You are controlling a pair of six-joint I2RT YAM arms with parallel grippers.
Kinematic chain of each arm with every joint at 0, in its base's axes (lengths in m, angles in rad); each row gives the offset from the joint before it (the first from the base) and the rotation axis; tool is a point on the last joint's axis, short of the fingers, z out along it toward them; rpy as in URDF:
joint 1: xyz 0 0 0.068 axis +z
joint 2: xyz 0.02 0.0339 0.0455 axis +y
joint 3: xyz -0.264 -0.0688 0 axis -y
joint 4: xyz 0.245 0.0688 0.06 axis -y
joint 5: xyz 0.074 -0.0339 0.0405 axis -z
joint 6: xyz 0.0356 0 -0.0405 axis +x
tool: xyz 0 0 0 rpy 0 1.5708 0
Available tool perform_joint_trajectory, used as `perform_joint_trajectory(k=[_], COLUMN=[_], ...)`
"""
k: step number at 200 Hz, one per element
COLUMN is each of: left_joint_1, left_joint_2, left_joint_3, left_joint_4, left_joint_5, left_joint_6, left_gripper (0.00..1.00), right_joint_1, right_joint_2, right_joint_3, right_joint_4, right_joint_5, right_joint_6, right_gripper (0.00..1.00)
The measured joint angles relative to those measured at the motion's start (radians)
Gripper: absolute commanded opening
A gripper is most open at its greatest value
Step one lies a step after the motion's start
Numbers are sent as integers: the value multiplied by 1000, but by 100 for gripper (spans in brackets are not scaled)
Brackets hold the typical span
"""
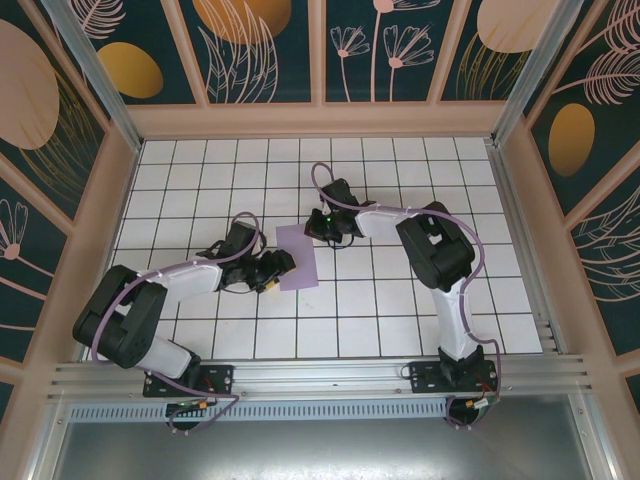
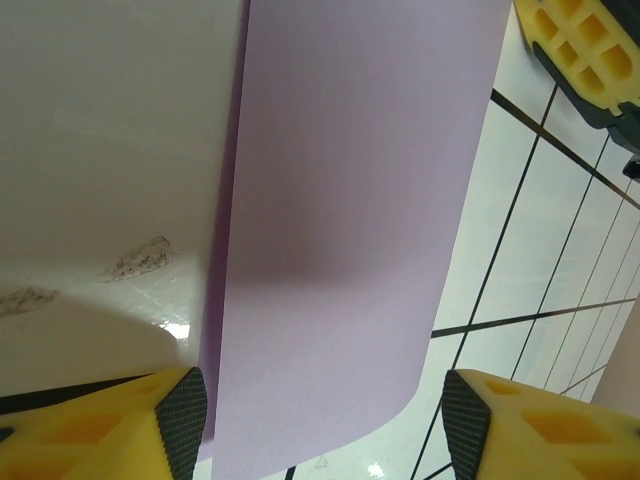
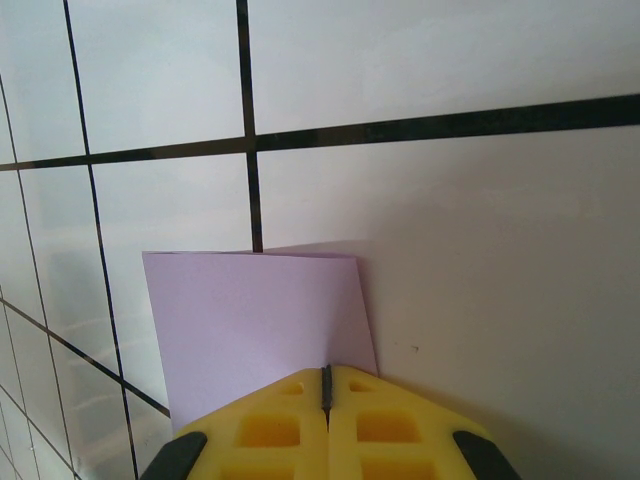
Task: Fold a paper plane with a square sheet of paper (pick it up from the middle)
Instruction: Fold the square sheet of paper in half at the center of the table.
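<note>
Yellow-fingered, the left pincer (image 1: 283, 266) sits low over the white tiled desk (image 1: 200, 180) with its jaws apart, straddling the near left part of the lilac sheet of paper (image 1: 298, 257). In the left wrist view its two fingers (image 2: 150, 425) stand on either side of the sheet (image 2: 340, 200). The left pad is right against the paper's edge, while a strip of bare tile shows between the paper and the right pad, so nothing is clamped. Along the sheet's left edge in that view runs a narrow darker band, which looks like a second layer underneath. The right pincer (image 1: 322, 228) reaches in from the right to the sheet's far right corner. In the right wrist view that pincer (image 3: 326, 385) has its jaws pressed together, with a thin dark slit between them. Its tips lie on the paper (image 3: 260, 320), which runs under them, and I cannot tell whether a layer is nipped between the tips. From above, the sheet reads as a rectangle, narrower than it is long, lying on the desk near the middle and a little left of centre, between the two pincers. One finger (image 2: 580, 45) of the right pincer also shows at the far right of the left wrist view, beyond the paper.
</note>
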Motion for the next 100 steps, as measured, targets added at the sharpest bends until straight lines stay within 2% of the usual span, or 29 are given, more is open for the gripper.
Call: perform_joint_trajectory(k=[100], left_joint_1=[0], left_joint_2=[5], left_joint_3=[-49], left_joint_4=[117], left_joint_5=[50], left_joint_6=[17], left_gripper=[60], right_joint_1=[-1], right_joint_2=[0], right_joint_3=[0], right_joint_4=[0], right_joint_5=[-2], right_joint_6=[0], right_gripper=[0])
